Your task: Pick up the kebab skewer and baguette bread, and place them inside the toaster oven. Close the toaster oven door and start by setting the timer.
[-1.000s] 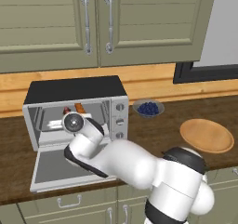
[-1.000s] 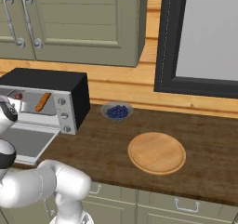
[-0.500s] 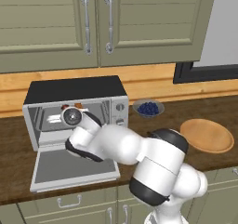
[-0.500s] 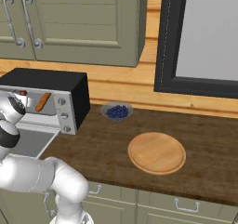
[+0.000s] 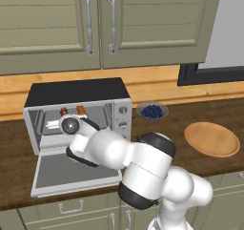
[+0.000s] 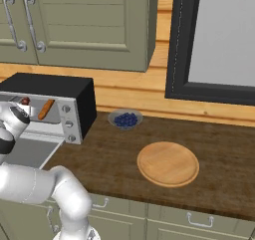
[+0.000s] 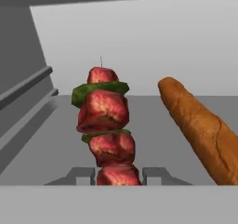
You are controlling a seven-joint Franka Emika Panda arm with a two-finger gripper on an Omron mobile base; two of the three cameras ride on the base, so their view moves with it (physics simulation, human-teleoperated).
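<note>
The kebab skewer (image 7: pixel 106 121), red meat chunks with green slices, points forward into the oven from between my fingertips (image 7: pixel 82 174), and my gripper (image 7: pixel 118 175) is shut on its lowest chunk. Beside it on the right lies the orange-brown baguette bread (image 7: pixel 202 128) on the floor of the toaster oven. The silver toaster oven (image 5: pixel 76 92) stands on the counter with its toaster oven door (image 5: pixel 71 171) dropped flat open. My hand reaches into the oven mouth, where the skewer tip (image 5: pixel 63 111) and the baguette end (image 5: pixel 81 110) show. From the right side I see the oven (image 6: pixel 50 87), the baguette (image 6: pixel 46 109) and the skewer (image 6: pixel 25 100).
A small bowl of blueberries (image 5: pixel 152 111) (image 6: pixel 125 119) sits right of the oven. A round wooden board (image 5: pixel 211 139) (image 6: pixel 168 163) lies further right on the dark counter. Wall cabinets hang above the oven, and a dark window frame (image 6: pixel 175 45) stands at the right.
The hand has stayed at the oven mouth with the skewer in its grip. The arm's elbow and forearm have swung over and now bulk in front of the open door.
</note>
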